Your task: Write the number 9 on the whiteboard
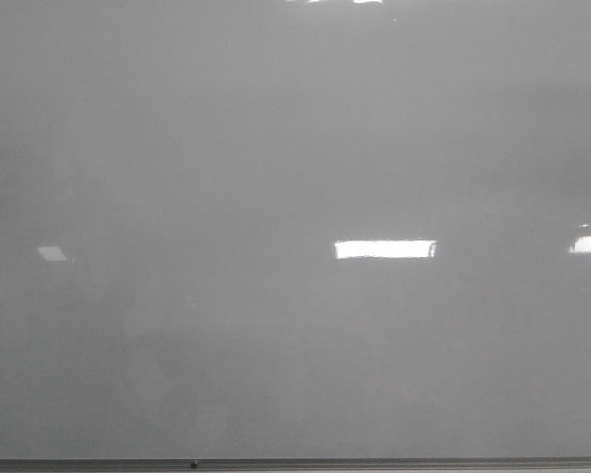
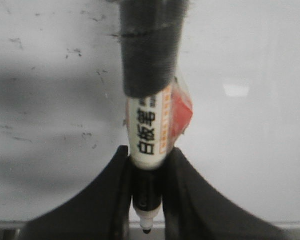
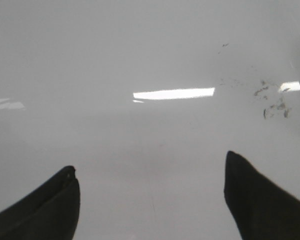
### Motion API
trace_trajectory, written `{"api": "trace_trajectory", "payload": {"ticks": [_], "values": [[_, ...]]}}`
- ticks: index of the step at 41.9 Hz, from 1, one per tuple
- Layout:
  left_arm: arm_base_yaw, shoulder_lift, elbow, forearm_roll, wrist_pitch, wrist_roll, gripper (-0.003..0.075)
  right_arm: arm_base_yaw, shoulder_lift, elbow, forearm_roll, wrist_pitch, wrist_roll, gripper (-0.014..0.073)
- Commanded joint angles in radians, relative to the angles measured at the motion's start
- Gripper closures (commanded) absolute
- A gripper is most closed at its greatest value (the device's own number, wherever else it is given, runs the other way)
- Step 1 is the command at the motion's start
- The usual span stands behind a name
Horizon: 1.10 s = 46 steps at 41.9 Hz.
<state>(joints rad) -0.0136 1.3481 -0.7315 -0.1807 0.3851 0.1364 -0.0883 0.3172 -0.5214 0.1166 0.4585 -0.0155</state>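
Note:
The whiteboard (image 1: 276,148) fills the front view, glossy pale grey with bright light reflections. No drawn number 9 shows on it in any view, and neither gripper shows in the front view. In the left wrist view my left gripper (image 2: 148,165) is shut on a whiteboard marker (image 2: 149,130), white-bodied with black print and a red label. Its uncapped black tip (image 2: 146,230) points away from the wrist, close to the board's edge strip. In the right wrist view my right gripper (image 3: 151,170) is open and empty over the board (image 3: 150,60).
A thin grey metal edge strip (image 1: 295,463) runs along the board's near edge. Faint dark smudges (image 3: 270,102) mark the board in the right wrist view, and small specks (image 2: 75,52) in the left wrist view.

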Motion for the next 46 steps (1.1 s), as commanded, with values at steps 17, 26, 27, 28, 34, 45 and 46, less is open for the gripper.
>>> {"api": "trace_trajectory", "payload": {"ticks": [17, 26, 27, 28, 34, 45, 46], "values": [[-0.318, -0.049, -0.322, -0.625, 0.696, 0.933, 0.073, 0.169, 0.392, -0.33, 0.241, 0.317, -0.342, 0.0004], [-0.449, -0.049, -0.327, -0.728, 0.868, 1.125, 0.073, 0.331, 0.583, -0.541, 0.523, 0.634, -0.647, 0.0053], [-0.457, -0.049, -0.327, -0.728, 0.868, 1.125, 0.073, 0.343, 0.602, -0.563, 0.543, 0.651, -0.66, 0.0053], [-0.463, -0.049, -0.327, -0.728, 0.868, 1.125, 0.073, 0.355, 0.612, -0.574, 0.56, 0.667, -0.67, 0.0052], [-0.479, -0.049, -0.327, -0.728, 0.868, 1.125, 0.073, 0.456, 0.722, -0.677, 0.625, 0.736, -0.701, 0.0053], [-0.479, -0.049, -0.327, -0.728, 0.868, 1.125, 0.073, 0.618, 0.945, -0.848, 0.628, 0.772, -0.717, 0.0053], [-0.479, -0.049, -0.327, -0.728, 0.868, 1.125, 0.073, 0.625, 0.96, -0.862, 0.628, 0.771, -0.718, 0.0053]]}}
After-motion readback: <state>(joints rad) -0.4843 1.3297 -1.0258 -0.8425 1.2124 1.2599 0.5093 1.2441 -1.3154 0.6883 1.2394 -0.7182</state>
